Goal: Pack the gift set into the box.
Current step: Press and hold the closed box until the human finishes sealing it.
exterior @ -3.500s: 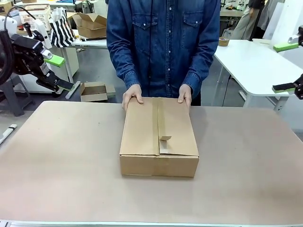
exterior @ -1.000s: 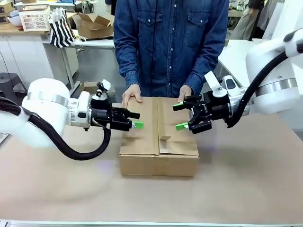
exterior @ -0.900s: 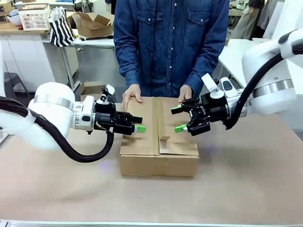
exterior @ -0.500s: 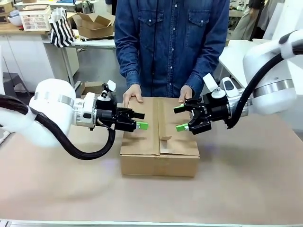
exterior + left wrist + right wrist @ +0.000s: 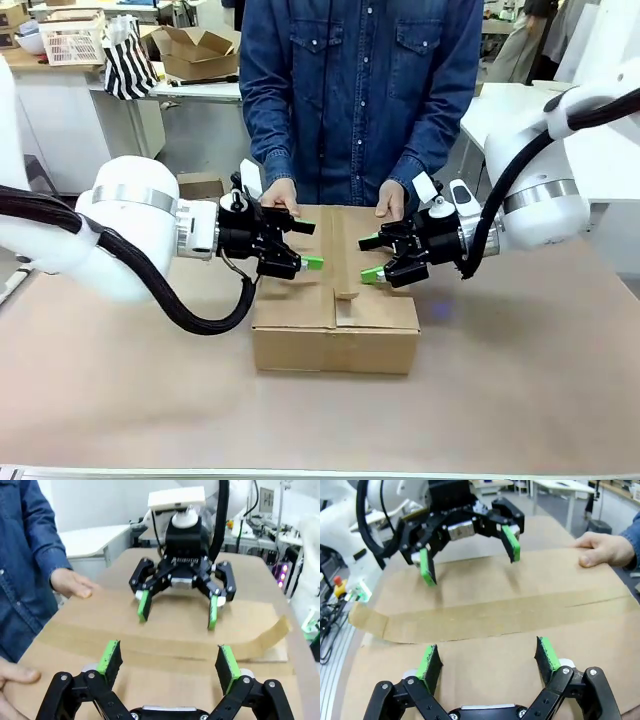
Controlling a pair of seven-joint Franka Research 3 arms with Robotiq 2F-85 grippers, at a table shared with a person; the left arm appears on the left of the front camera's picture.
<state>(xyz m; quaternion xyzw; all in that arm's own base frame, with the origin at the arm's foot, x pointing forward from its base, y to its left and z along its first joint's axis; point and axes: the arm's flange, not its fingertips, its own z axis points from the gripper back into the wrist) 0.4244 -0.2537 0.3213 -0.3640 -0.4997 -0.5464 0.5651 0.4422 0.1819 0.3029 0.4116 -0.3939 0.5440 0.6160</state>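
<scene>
The large plain brown corrugated cardboard box sits at the middle of the beige table. Its flaps are shut, and a strip of brown tape runs along the seam, its near end curled up loose. The left gripper is over the lid's left half and the right gripper over its right. Both have their fingers spread wide, grasping nothing, seemingly just clear of the cardboard. A person in a blue denim shirt rests one hand and the other hand on the far edge.
</scene>
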